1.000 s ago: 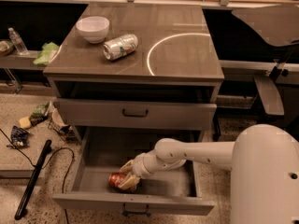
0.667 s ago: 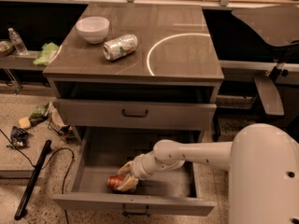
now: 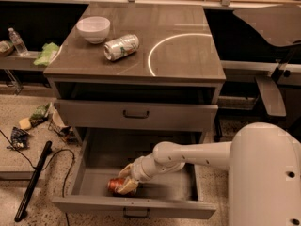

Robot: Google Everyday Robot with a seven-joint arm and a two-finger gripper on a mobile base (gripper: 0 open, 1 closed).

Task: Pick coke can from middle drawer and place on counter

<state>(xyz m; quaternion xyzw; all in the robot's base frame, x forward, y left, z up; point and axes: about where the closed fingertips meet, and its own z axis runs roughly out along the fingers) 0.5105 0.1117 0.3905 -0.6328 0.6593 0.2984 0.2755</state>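
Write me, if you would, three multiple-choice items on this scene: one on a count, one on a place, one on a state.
1. How many cans lie on the counter?
A. none
B. one
C. three

2. Where is the end effector?
A. over the counter
B. at the floor
C. down in the middle drawer, at the coke can

3. The middle drawer is:
A. pulled open
B. shut
C. taken out

Answers:
1 B: only the silver-and-green can lies there.
2 C: the arm reaches into it, to the red can.
3 A: its inside shows.
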